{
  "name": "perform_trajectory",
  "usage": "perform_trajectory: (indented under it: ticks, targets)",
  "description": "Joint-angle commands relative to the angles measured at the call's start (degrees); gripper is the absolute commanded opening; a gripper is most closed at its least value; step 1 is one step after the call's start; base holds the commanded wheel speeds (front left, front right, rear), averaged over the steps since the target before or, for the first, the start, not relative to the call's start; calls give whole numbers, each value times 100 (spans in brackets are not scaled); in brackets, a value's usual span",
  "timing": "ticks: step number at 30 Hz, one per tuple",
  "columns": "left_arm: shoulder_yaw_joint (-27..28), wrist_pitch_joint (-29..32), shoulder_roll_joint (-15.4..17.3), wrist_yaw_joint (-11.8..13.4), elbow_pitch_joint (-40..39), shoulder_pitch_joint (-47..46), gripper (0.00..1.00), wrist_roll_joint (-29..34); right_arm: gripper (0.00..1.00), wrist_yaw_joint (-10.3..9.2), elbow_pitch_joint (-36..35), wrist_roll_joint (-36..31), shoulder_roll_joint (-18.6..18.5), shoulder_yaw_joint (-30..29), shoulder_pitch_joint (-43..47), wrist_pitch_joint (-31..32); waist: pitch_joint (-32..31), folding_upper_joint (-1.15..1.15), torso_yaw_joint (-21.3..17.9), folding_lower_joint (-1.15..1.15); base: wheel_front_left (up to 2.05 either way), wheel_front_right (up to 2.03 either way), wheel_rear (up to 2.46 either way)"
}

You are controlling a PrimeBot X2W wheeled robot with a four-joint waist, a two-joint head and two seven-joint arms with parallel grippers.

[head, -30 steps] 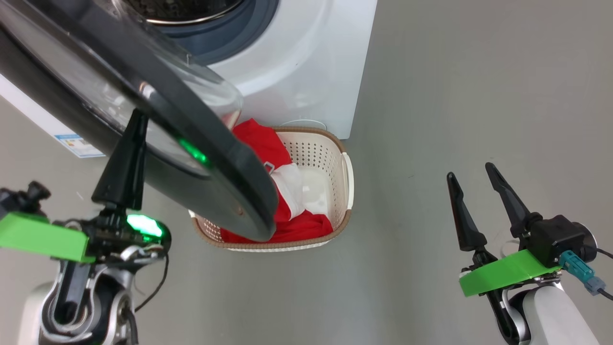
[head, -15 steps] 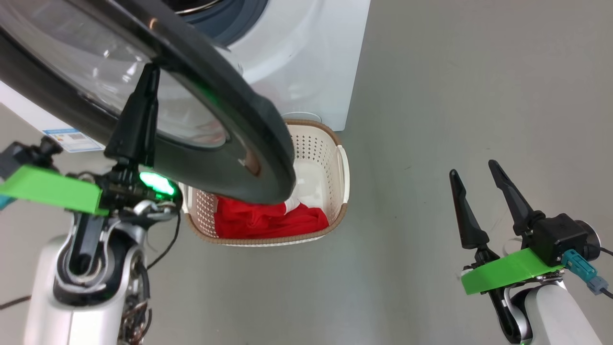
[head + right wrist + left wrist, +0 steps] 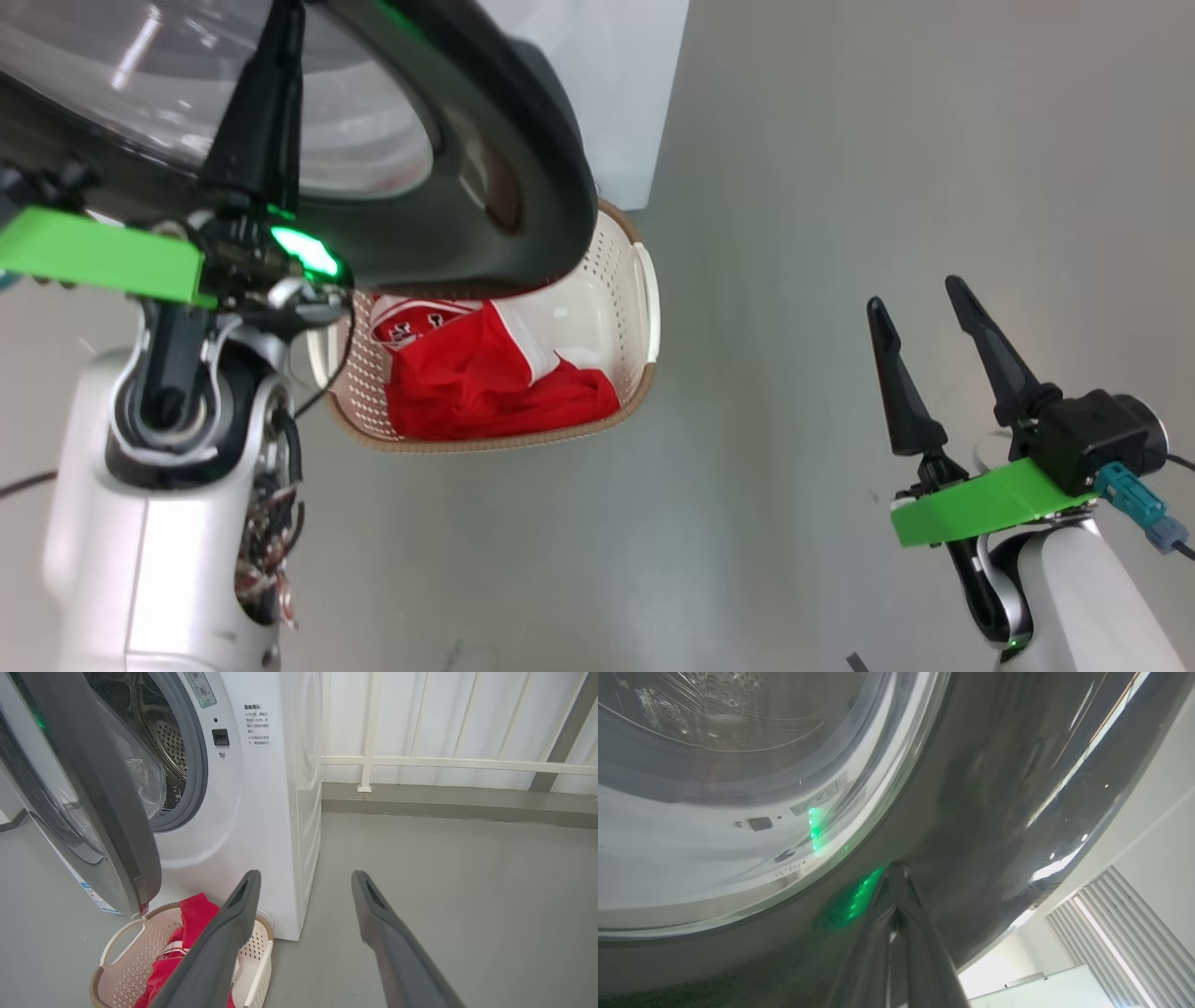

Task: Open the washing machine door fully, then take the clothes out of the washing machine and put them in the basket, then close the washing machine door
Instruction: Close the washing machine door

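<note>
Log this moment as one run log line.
washing machine door: partly open | left hand: shut, tips against door rim | right hand: open, empty | clothes: in basket

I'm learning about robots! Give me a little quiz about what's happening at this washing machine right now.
1. True or false: the bright red clothes with white trim lie inside the cream perforated plastic basket.
2. Pick one: which part of the big round washing machine door do the tips of the shut left gripper rest against? A) its glossy black rim B) its clear glass bowl C) its hinge
3. Fill the gap: the right gripper hangs over the grey floor with its two dark fingers ____ and nothing between them.

Key: 1 true. 2 A. 3 open.
</note>
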Motion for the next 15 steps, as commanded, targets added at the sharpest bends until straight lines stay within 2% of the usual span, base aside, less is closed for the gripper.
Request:
perform_trajectory:
  ticks: [1,15]
  targets:
    - [118,-24,128,-22,-104,-219,0,72,100,35,-163,-1,-8,131,-146,-36,131,0,-88,0,0,0,0]
    - [219,-80,288,-100,481,-1154,0,233,100,35,-195,-10,-8,103,-342,-36,496,0,-256,0,0,0,0]
